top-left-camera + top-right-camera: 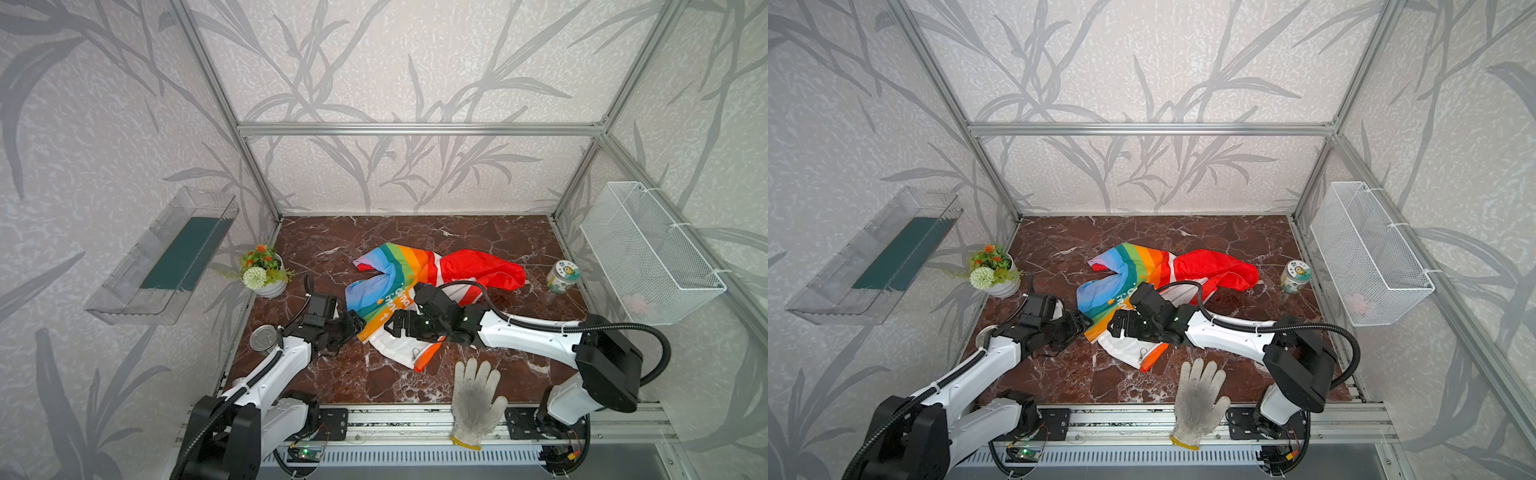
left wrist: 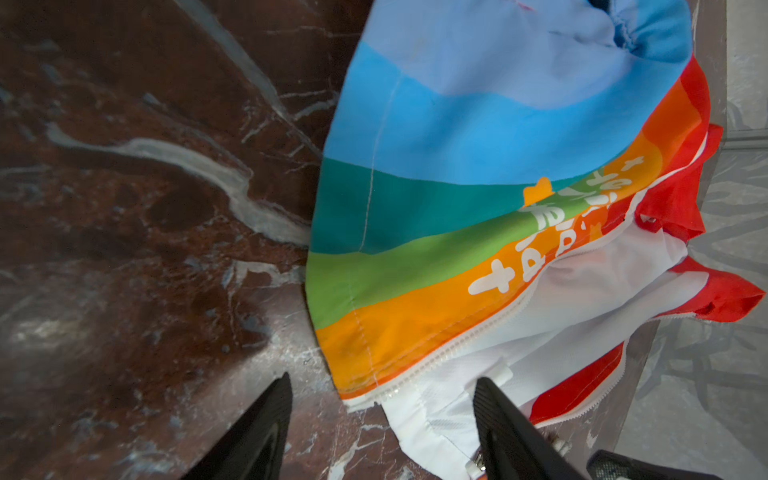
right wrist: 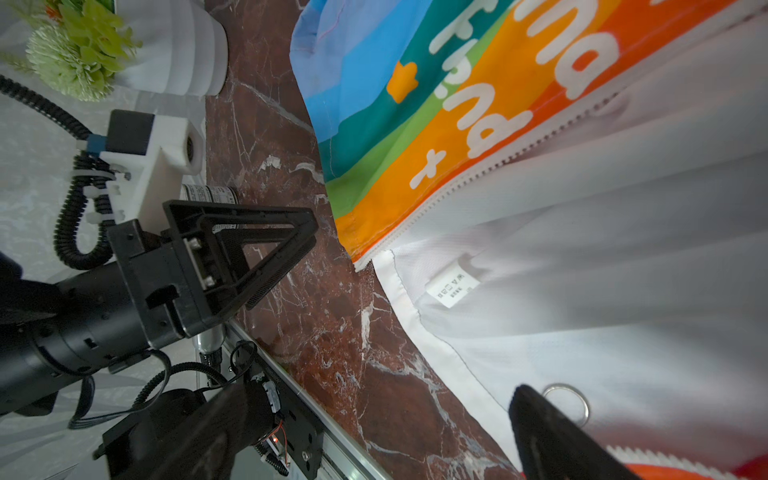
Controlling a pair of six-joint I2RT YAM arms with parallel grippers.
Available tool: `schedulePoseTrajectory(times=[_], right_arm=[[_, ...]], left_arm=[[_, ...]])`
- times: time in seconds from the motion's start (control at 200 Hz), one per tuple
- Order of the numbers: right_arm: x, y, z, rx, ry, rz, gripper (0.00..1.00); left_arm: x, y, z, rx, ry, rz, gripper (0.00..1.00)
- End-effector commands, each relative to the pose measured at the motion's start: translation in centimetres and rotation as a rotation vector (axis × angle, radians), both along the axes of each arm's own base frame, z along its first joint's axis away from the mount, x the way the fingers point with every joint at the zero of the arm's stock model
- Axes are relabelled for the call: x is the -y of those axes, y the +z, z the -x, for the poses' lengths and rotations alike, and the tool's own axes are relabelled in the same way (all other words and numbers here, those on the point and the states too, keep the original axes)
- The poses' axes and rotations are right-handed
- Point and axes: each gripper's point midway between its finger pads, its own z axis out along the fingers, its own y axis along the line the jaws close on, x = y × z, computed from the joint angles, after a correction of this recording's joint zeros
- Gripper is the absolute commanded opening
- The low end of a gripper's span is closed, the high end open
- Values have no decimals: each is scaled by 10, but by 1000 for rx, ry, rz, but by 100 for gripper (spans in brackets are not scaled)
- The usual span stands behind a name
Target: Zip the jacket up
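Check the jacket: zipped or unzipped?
Unzipped. The jacket lies open, white lining showing; zipper teeth along the orange edge are unmated, ring pull elsewhere.

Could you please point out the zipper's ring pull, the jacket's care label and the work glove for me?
zipper ring pull (image 3: 561, 386): right wrist view, on the metal loop's rim.
care label (image 3: 451, 286): right wrist view, on the tag's middle.
work glove (image 1: 473, 399): a top view, on the dirty palm.

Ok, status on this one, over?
Left gripper open at hem corner; right gripper open over white lining. Jacket unzipped, ring pull beside right gripper. Glove lies clear.
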Motion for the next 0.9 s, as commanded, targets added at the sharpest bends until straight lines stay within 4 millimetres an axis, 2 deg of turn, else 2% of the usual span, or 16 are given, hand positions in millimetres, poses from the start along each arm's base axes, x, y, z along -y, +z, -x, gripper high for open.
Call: schedulePoseTrajectory(times=[0.0, 0.335, 0.55, 0.63, 0.73, 0.895], right_arm=[[-5, 3, -7, 0, -27, -40, 99], [13, -4, -15, -27, -73, -33, 99], [35, -4, -13, -20, -94, 13, 99], [41, -4, -14, -23, -104, 6, 99], [38, 0, -12, -24, -90, -22, 99], [12, 4, -5, -70, -67, -138, 99]], left_arm=[[-1, -9, 0, -26, -3, 4, 62], [0, -27, -6, -113, -46, -40, 46], [8, -33, -5, -140, -41, -1, 27], [8, -35, -3, -159, -39, -1, 16], [9, -24, -7, -147, -47, -4, 1], [13, 15, -19, -70, -42, 29, 0]])
